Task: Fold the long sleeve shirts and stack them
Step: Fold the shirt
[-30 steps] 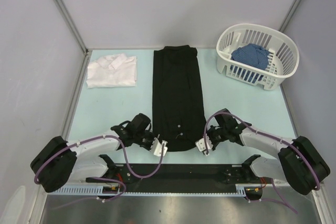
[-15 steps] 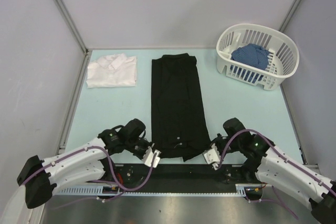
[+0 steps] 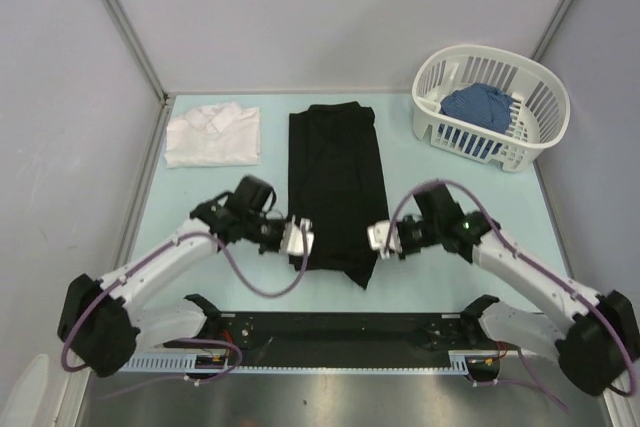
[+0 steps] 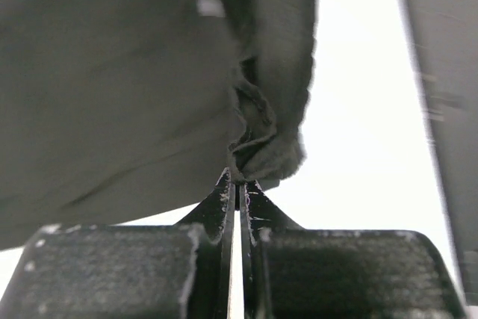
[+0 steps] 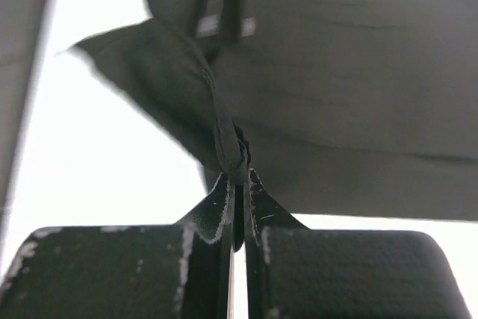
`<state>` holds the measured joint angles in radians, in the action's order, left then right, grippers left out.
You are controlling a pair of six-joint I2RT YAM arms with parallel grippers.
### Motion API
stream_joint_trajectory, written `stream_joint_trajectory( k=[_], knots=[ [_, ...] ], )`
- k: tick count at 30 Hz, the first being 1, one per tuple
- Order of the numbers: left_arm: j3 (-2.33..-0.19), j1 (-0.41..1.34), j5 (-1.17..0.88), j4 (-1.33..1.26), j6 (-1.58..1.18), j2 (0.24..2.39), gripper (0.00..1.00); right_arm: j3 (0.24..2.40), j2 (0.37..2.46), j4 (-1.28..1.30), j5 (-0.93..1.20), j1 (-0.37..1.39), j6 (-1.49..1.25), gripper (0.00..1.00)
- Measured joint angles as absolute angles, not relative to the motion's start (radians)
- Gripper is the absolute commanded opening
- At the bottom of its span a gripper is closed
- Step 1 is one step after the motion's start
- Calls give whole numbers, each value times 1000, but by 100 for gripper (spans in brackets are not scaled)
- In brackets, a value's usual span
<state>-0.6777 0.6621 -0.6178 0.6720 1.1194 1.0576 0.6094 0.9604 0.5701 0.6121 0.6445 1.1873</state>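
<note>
Left pincer (image 4: 237, 184): jaws are pressed together, and a bunched corner of the black shirt (image 4: 112, 95) is pinched at the very tips. The cloth hangs off the tips in a crumpled knot, and the rest is stretched away to the side.

Right pincer (image 5: 237, 177): the same state is noted, with the jaws closed on a twisted fold of the same shirt's opposite near corner. The panel is drawn taut between the two grips.

From the top view, the two pincers are seen level with each other at 9 and 3 o'clock of the shirt's near part. One is at each side edge, and the near hem sags between them toward 6 o'clock. The matched corner grips are judged to keep the hem square, so that the lower part can be laid over the upper part in a straight fold.

The shirt itself is laid as a long narrow strip down the middle of the worktop (image 3: 200, 207), with its collar end at 12 o'clock. The sleeves appear to be tucked in already.

The white shirt (image 3: 213, 135) is lying folded at 10 o'clock, well apart from the black one. It is judged to be the base of the stack.

A white slatted basket (image 3: 492, 50) is set at 2 o'clock, and blue cloth (image 3: 478, 105) is seen inside it. It is untouched by either arm.

The lengthwise halving is judged to be the step in hand, and the stacking is not yet done.
</note>
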Motion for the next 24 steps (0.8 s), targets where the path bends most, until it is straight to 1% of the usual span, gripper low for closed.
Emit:
stream_joint_trajectory(
  k=[3, 6, 10, 13, 16, 19, 20, 21, 22, 23, 24],
  knots=[
    [-889, 528, -653, 694, 1142, 1214, 1, 807, 1145, 531, 645, 535, 1184, 0],
    [-1091, 441, -667, 699, 1153, 1391, 1, 985, 1350, 472, 668, 453, 1185, 0],
    [-1348, 354, -678, 686, 1142, 1684, 1, 1185, 1634, 406, 668, 389, 1185, 0],
    [-1500, 296, -674, 672, 1115, 1886, 1, 1331, 1840, 371, 654, 362, 1184, 0],
    [-1574, 265, -663, 671, 1100, 2004, 1, 1416, 1969, 350, 636, 352, 1179, 0],
    [-1619, 253, -656, 675, 1089, 2082, 5, 1457, 2044, 341, 624, 349, 1169, 0],
    [-1628, 254, -656, 675, 1081, 2098, 7, 1460, 2054, 338, 620, 349, 1165, 5],
    [-1636, 256, -656, 675, 1073, 2109, 11, 1460, 2059, 338, 616, 349, 1161, 20],
    [-1642, 258, -656, 675, 1063, 2116, 17, 1460, 2060, 338, 610, 349, 1153, 30],
    [-1645, 260, -654, 675, 1056, 2118, 28, 1460, 2060, 336, 607, 349, 1143, 45],
    [-1649, 260, -653, 674, 1047, 2118, 33, 1463, 2060, 330, 600, 349, 1132, 50]
  ],
)
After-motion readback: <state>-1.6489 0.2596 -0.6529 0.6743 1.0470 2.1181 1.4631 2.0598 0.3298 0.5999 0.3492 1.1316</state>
